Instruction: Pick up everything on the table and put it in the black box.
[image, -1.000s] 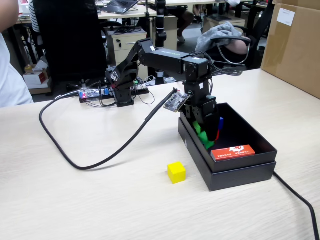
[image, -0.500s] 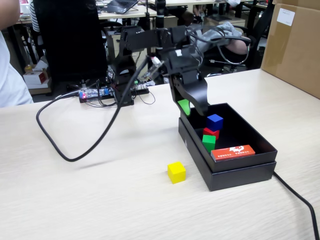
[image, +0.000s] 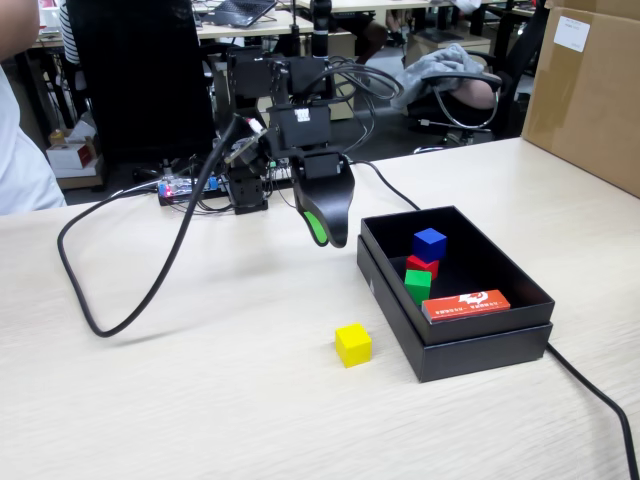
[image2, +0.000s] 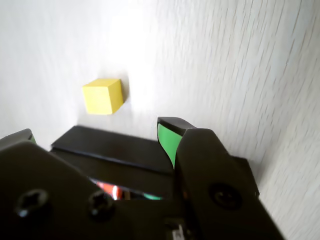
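The yellow cube (image: 353, 344) sits on the pale wood table (image: 200, 400), just left of the black box's (image: 470, 350) front corner. The blue cube (image: 429, 243), red cube (image: 421, 266) and green cube (image: 418, 285) lie inside the box. My gripper (image: 325, 225) hangs in the air left of the box's far corner, above the table. In the wrist view my gripper (image2: 95, 132) is open and empty, its green-padded jaws wide apart. Beyond them lie the box rim (image2: 115, 150) and the yellow cube (image2: 103, 96).
A flat orange-red card (image: 466, 303) lies in the box's front part. A thick black cable (image: 150, 290) loops over the table on the left; another (image: 600, 400) runs off right of the box. A brown carton (image: 590, 90) stands at the far right.
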